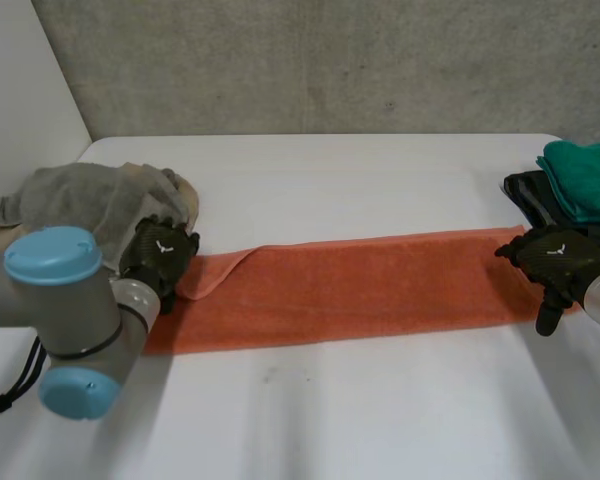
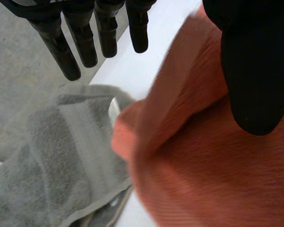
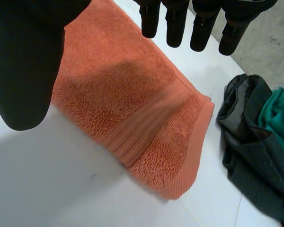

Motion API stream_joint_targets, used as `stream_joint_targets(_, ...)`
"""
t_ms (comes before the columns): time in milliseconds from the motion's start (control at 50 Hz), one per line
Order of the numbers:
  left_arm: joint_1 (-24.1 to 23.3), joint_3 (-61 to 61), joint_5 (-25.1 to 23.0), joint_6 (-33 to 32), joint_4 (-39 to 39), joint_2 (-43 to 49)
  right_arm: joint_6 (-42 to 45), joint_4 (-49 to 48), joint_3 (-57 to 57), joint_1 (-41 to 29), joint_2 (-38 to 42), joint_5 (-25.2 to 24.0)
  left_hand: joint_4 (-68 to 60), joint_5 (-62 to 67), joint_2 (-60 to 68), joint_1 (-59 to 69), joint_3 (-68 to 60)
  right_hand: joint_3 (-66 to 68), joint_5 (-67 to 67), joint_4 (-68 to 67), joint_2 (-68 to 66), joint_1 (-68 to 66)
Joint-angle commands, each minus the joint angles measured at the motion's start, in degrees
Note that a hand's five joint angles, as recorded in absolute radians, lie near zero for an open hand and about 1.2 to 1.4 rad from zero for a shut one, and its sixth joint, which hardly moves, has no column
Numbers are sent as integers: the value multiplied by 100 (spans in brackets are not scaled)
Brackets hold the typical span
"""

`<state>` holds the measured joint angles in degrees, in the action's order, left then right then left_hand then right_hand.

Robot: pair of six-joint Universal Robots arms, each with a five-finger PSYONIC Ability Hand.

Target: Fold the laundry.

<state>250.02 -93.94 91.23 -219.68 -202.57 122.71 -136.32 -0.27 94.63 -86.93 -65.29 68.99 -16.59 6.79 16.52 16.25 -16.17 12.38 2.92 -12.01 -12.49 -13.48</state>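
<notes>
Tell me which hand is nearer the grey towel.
Left. The left hand sits right beside the grey towel, at one end of the orange towel; the right hand is at the opposite end, by the green clothes.

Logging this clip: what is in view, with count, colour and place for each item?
orange towel: 1, orange, long folded strip across the middle of the table, one corner flipped over at its left end
grey towel: 1, grey, crumpled at the table's far left
green cloth: 1, green, folded, on the dark cloth at the far right
dark cloth: 1, dark grey, beside the orange towel's right end
table: 1, white
wall: 1, grey concrete, behind the table
left hand: 1, black, open, at the orange towel's left end
right hand: 1, black, open, over the orange towel's right end
</notes>
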Motion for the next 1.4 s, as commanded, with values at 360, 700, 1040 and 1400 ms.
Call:
stream_joint_targets(360,56,1002,809,13,-477,360,18,-501,214,299,25,10,-574,554,581,608,-615,577,524,-614,-566,-467)
stream_joint_targets(700,-260,-440,616,1103,-477,-1074,140,-1107,100,590,586,-105,-557,537,564,591,-598,1787,1733,-1824,-1776,-1677)
stream_joint_targets(1040,-287,-713,616,1138,-477,-1548,852,-1406,-190,1486,482,950,-557,537,564,591,-598,6762,6708,-6799,-6751,-6652)
stream_joint_targets(1400,-295,-1152,651,1156,-468,-2401,1512,-2230,-217,-1146,-256,1135,-439,419,446,473,-481,6762,6708,-6799,-6751,-6652)
